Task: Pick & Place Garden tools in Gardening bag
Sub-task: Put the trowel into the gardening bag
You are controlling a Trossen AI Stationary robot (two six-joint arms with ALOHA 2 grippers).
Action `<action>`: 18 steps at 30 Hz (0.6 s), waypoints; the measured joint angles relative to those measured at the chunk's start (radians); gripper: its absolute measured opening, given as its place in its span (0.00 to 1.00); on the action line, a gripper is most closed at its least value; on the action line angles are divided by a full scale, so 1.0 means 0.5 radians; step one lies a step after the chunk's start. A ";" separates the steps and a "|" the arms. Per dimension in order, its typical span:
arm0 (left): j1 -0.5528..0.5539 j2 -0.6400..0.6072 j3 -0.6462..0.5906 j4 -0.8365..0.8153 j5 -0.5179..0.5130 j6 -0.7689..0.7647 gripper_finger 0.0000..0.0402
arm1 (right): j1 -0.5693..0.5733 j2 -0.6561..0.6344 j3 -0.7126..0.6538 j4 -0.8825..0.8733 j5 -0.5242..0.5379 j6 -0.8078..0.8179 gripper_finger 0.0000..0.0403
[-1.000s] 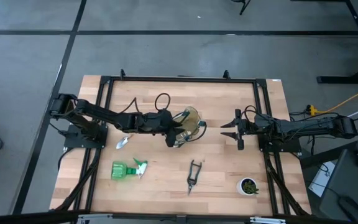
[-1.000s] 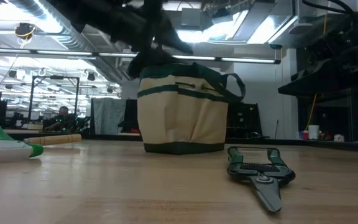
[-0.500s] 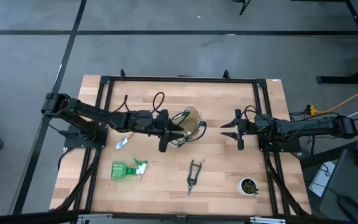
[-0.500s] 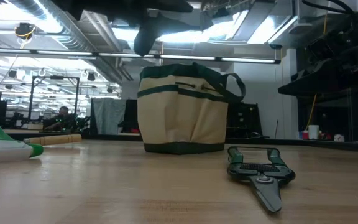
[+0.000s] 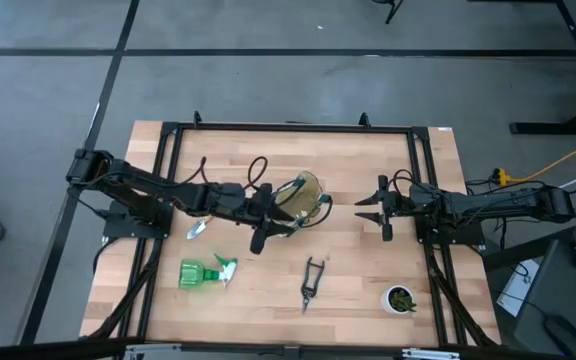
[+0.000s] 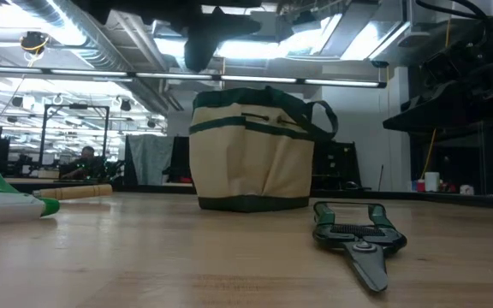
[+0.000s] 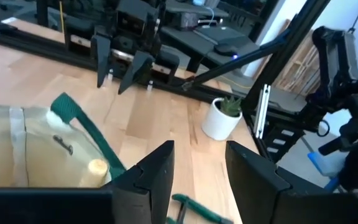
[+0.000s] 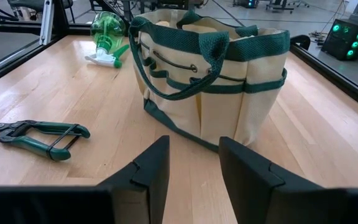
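L gripper [image 5: 259,238] hangs empty w/ fingers apart above the counter [image 5: 368,290], just beside the bag [image 5: 301,200]; R gripper [image 5: 366,210] waits half-open, holding nothing, on the bag's other side. Rake handle shows inside the bag; trowel [image 5: 198,229], bottle [image 5: 206,272] & shears [image 5: 311,283] lie on the counter. Likely next: shears—drop straight down over the handles, fingers across them, shut only once low.

Bag [image 5: 303,200] sits mid-table [image 5: 368,260], trowel [image 5: 198,229] off to its left. Spray bottle [image 5: 206,272] lies near the front left, shears [image 5: 311,283] front of the bag, pot [image 5: 400,298] at front right. Something wooden-handled [image 7: 96,166] sits inside the bag.
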 joint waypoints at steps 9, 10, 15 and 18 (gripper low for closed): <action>-0.028 0.001 0.000 -0.284 0.099 -0.218 0.29 | 0.000 0.000 0.000 0.000 0.000 0.000 0.36; -0.028 -0.003 0.000 -0.315 0.137 -0.242 0.28 | 0.000 0.000 0.000 0.000 0.000 0.000 0.36; -0.028 -0.006 0.000 -0.472 0.328 -0.367 0.23 | 0.000 0.000 0.000 0.000 0.000 0.000 0.36; -0.028 -0.010 0.000 -0.629 0.449 -0.453 0.21 | 0.000 0.000 0.000 0.000 0.000 0.000 0.36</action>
